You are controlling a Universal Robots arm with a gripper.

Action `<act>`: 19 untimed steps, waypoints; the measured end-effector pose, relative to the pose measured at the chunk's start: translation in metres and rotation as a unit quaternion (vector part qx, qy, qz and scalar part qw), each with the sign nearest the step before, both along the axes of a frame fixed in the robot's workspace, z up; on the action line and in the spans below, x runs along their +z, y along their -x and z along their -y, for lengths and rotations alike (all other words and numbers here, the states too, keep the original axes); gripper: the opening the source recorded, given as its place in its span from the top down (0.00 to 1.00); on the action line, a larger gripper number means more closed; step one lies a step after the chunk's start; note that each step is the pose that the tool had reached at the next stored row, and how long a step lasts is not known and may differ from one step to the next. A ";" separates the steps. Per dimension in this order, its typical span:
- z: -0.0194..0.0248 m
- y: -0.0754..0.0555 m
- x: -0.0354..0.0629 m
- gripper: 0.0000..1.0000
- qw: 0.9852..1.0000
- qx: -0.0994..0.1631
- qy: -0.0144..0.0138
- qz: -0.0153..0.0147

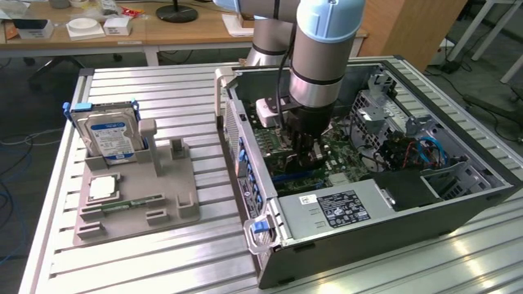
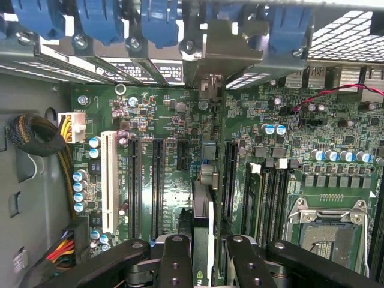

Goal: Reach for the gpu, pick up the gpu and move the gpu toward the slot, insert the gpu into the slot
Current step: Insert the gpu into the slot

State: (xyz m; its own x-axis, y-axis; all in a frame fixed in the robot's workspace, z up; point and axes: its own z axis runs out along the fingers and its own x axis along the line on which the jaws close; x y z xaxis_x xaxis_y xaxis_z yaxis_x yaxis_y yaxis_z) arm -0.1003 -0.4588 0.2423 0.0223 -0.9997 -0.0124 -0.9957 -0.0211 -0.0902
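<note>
Setting: a ribbed metal table (image 1: 163, 257) holds an open computer case (image 1: 392, 214) lying on its side; wooden desks with small boxes stand behind it.
Gripper: the gripper (image 1: 304, 156) reaches down inside the case over the motherboard (image 2: 180, 120); in the wrist view its two black fingers (image 2: 175, 264) stand close on either side of a thin card seen edge-on, partly closed and clamping it.
Gpu: the gpu (image 2: 203, 210) is held upright between the fingers, its edge running along the board, with its metal bracket end (image 2: 211, 84) up at the case's rear wall among the blue slot latches (image 2: 159, 21).
Slot: the card stands in line with the black expansion slots (image 2: 157, 180), between two of them in the wrist view; whether it is fully seated cannot be told.
Arm: the silver and blue arm (image 1: 323, 49) comes straight down into the case from above.
Case interior: a white slot (image 2: 108, 180), a processor socket (image 2: 327, 225), blue-topped capacitors, and a sleeved cable bundle (image 2: 36, 135) surround the card.
Fixture: toward the exterior view's left a grey holder (image 1: 135, 196) sits on the table, well apart from the case.
Hard drive: a blue-labelled hard drive (image 1: 110, 138) stands upright in the holder.
Memory stick: a narrow green memory stick (image 1: 135, 202) stands on its long edge in the holder.
</note>
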 end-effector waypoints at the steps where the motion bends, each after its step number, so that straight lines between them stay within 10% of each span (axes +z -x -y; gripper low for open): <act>1: 0.0000 0.000 -0.0006 0.73 1.000 0.000 0.000 0.000; 19: 0.0006 0.000 -0.0014 0.73 1.000 -0.001 0.000 0.000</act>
State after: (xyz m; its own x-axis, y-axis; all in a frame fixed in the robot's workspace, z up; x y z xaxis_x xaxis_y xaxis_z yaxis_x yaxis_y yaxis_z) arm -0.1002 -0.4594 0.2409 0.0200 -0.9997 -0.0130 -0.9957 -0.0187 -0.0903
